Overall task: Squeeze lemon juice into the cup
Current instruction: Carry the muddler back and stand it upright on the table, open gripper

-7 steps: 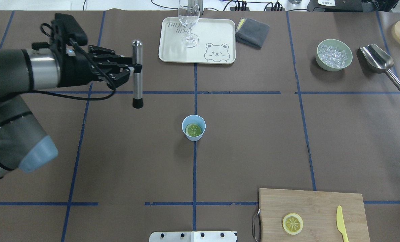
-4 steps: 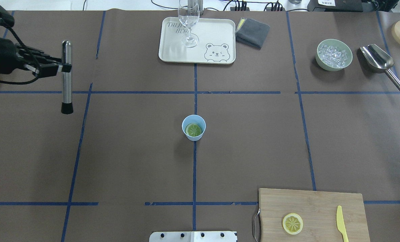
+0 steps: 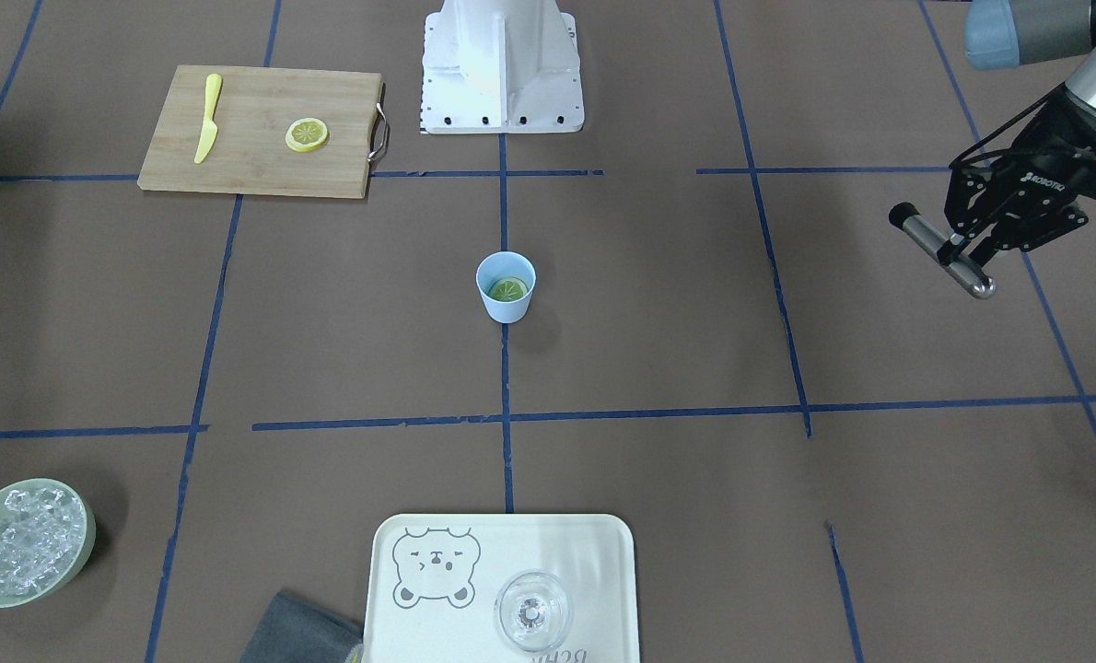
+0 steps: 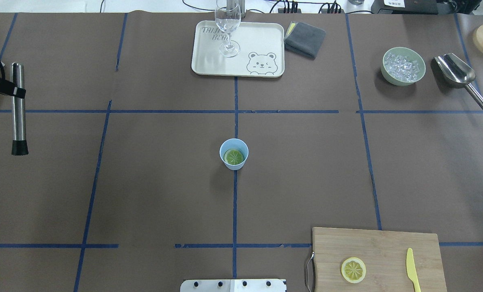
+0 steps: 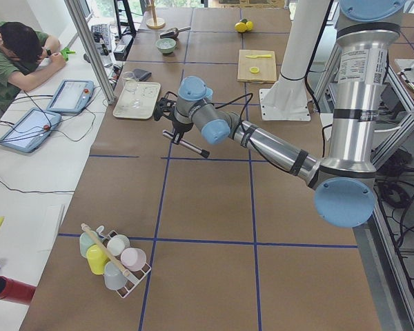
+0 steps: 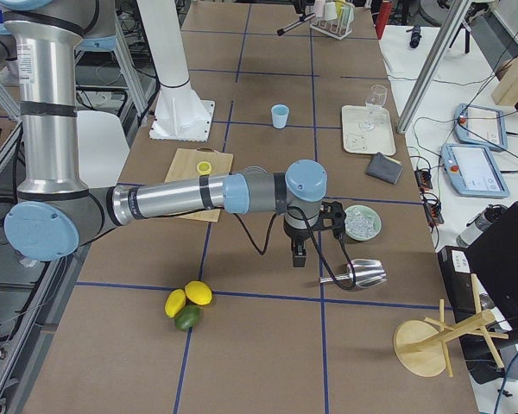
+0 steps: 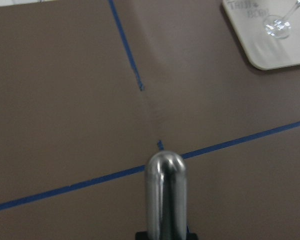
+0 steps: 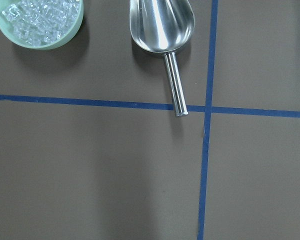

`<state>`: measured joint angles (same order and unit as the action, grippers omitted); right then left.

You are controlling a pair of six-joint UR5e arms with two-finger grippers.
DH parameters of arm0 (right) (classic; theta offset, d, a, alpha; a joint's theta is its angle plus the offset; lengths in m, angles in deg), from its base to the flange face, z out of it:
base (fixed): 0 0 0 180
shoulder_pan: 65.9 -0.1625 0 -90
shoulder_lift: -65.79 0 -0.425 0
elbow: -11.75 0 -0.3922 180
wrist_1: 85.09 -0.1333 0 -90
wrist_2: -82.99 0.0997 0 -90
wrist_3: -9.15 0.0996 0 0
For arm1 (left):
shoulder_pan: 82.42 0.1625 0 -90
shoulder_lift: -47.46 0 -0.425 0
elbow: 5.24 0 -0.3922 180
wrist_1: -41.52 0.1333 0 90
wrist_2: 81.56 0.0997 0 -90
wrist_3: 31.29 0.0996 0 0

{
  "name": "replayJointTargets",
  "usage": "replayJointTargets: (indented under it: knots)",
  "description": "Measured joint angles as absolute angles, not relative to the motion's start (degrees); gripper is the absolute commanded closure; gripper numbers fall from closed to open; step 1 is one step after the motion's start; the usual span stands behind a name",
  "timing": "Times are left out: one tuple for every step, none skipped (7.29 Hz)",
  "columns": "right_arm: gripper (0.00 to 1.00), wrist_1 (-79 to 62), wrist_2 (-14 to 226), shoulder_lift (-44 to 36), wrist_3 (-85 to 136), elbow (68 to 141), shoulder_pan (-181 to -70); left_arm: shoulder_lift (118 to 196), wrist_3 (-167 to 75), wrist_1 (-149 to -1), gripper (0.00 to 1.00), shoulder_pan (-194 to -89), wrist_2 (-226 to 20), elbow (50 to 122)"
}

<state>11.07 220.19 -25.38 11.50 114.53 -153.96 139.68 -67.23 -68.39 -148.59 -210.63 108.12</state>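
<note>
A: Containers?
B: The cup [image 4: 234, 141] holds the lemon slice [image 4: 233, 156], lying flat inside. The bowl [image 4: 402, 82], well right of the cup, holds ice [image 4: 403, 65].
A: Markings? Grippers?
B: "ROBOTIQ" on left gripper [image 3: 958, 250], clamped on a metal rod [image 4: 19, 121], well left of cup. Right gripper [image 6: 299, 257]: empty; cannot tell how far open.

The small light-blue tapered cup [image 4: 233, 154] has inside it a round lemon slice [image 4: 233, 156], greenish-yellow with pale segment lines. The brown paper-covered table [image 4: 306, 170] is gridded with blue tape lines [image 4: 164, 111]. The cream rectangular tray [image 4: 261, 36] bears a grey bear drawing; the silver metal rod [image 4: 19, 121] has a black tip.
</note>
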Motion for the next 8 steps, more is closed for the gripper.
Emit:
replayJointTargets:
  knots:
    - [0.0, 11.06, 220.19, -25.41, 11.48, 114.56, -153.96, 139.67, -67.29, -64.02, 1.0, -148.14, -210.66, 107.94]
    - [0.0, 11.06, 220.17, -25.43, 11.5, 114.57, -153.96, 139.88, -67.34, -60.92, 1.0, -146.85, -210.67, 106.49]
    - [0.0, 11.06, 220.13, -25.44, 11.53, 114.54, -153.96, 141.46, -67.28, -57.13, 1.0, -145.18, -210.63, 103.93]
    - [0.0, 11.07, 220.11, -25.43, 11.58, 114.51, -153.96, 143.98, -67.11, -52.83, 1.0, -143.82, -210.58, 101.23]
    - [0.0, 11.06, 220.1, -25.39, 11.6, 114.56, -153.96, 145.62, -67.11, -50.34, 1.0, -143.11, -210.55, 99.1]
    - [0.0, 11.06, 220.1, -25.37, 11.6, 114.61, -153.96, 146.38, -67.24, -49.29, 1.0, -142.8, -210.54, 97.23]
    - [0.0, 11.06, 220.1, -25.34, 11.63, 114.67, -153.96, 146.69, -67.32, -48.88, 1.0, -142.69, -210.56, 95.56]
    - [0.0, 11.05, 220.1, -25.28, 11.67, 114.71, -153.96, 146.94, -67.33, -48.76, 1.0, -142.63, -210.57, 94.25]
